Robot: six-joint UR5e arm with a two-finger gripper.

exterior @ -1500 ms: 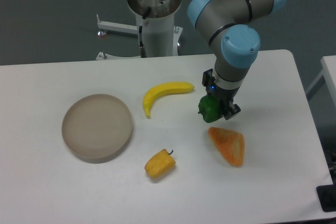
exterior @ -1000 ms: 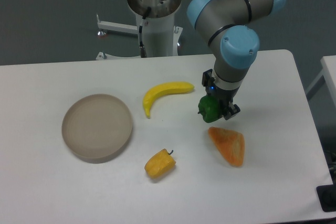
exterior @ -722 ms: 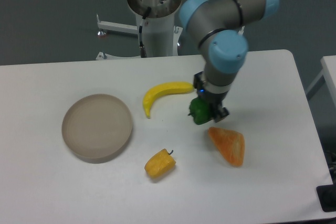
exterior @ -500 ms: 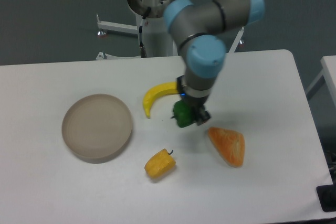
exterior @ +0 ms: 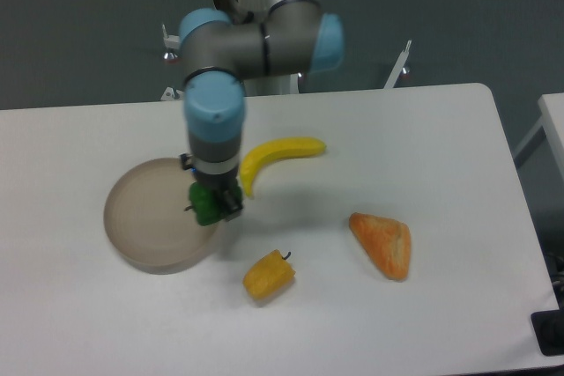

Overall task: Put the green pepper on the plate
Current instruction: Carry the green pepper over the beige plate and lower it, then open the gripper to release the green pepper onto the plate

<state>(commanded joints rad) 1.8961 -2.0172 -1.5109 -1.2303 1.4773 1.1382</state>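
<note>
Carried leftward from beside the banana (exterior: pixel 275 158), the green pepper (exterior: pixel 206 206) hangs clamped in the pincer (exterior: pixel 212 203) over the plate's (exterior: pixel 141 217) right rim, held clear for release onto it.
</note>
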